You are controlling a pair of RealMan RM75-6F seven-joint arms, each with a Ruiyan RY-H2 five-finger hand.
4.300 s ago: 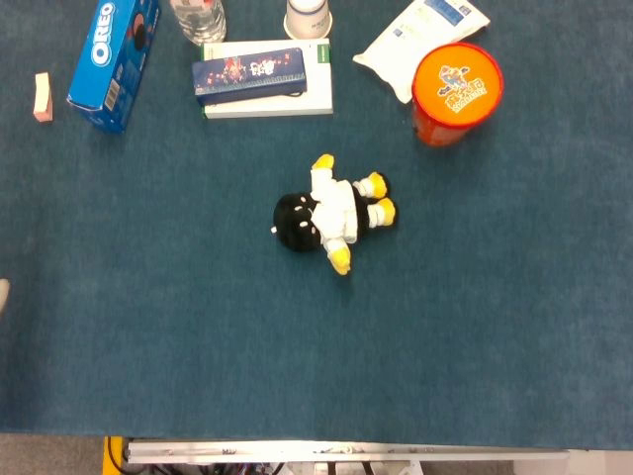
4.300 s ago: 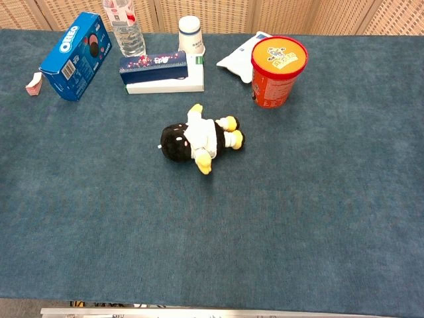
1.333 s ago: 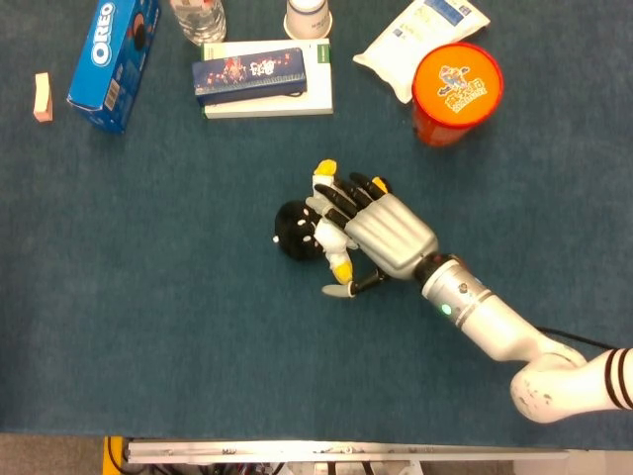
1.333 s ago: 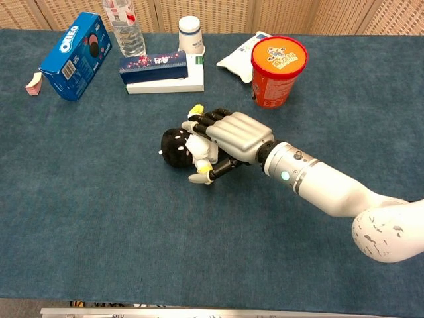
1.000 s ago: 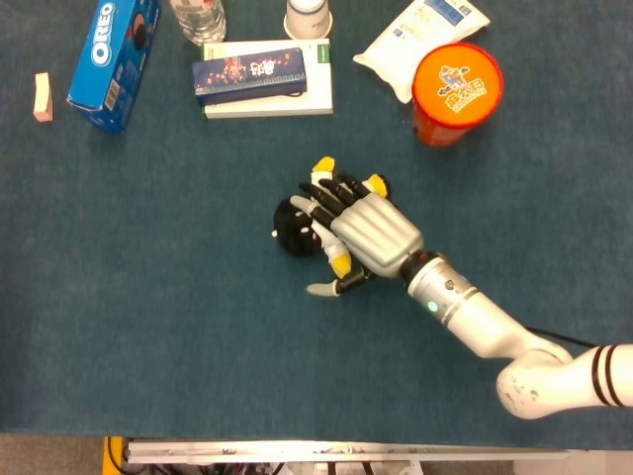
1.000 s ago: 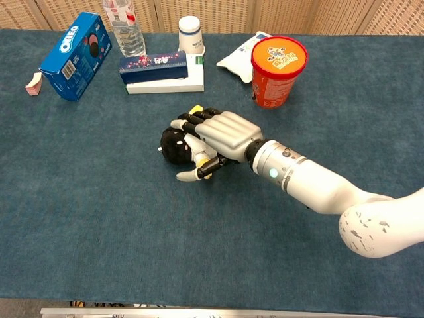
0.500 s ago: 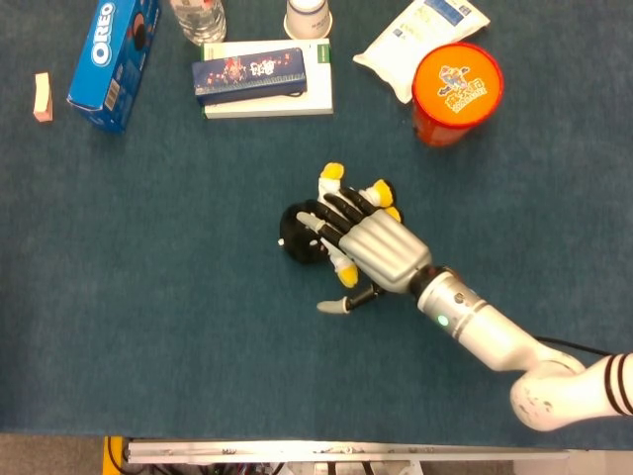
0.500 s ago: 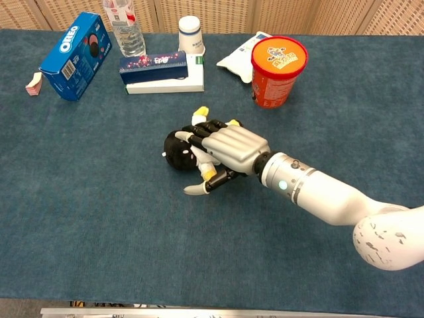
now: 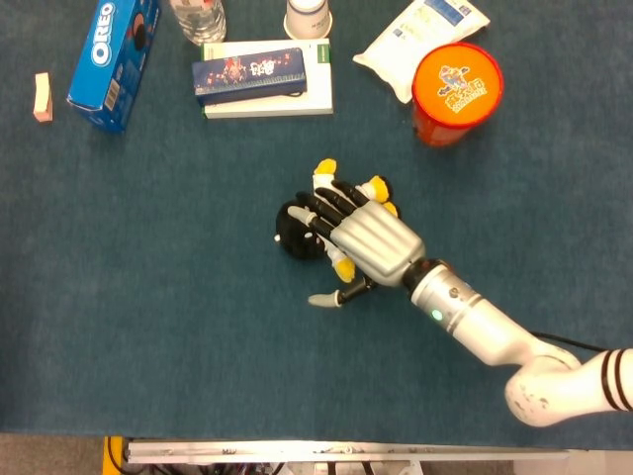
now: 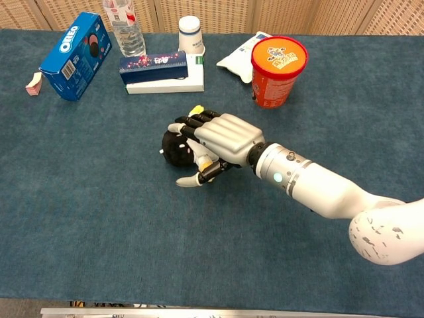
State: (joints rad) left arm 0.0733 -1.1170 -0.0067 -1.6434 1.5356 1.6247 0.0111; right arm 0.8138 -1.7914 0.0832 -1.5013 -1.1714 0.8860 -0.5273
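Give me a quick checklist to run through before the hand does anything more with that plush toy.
1. Right hand lies over the plush toy: ok.
2. Fingers closed around the toy: not ok; the thumb sticks out beside it.
3. Toy lifted off the table: not ok, it lies on the cloth.
4. Orange tub apart from the hand: ok.
5. Long box apart from the hand: ok.
6. Left hand visible: not ok, neither view shows it.

Bright, even light; sharp focus

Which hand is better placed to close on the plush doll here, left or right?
Right. The right hand already lies over the plush doll, fingers draped across its body and thumb low beside it. The left hand shows in neither view.
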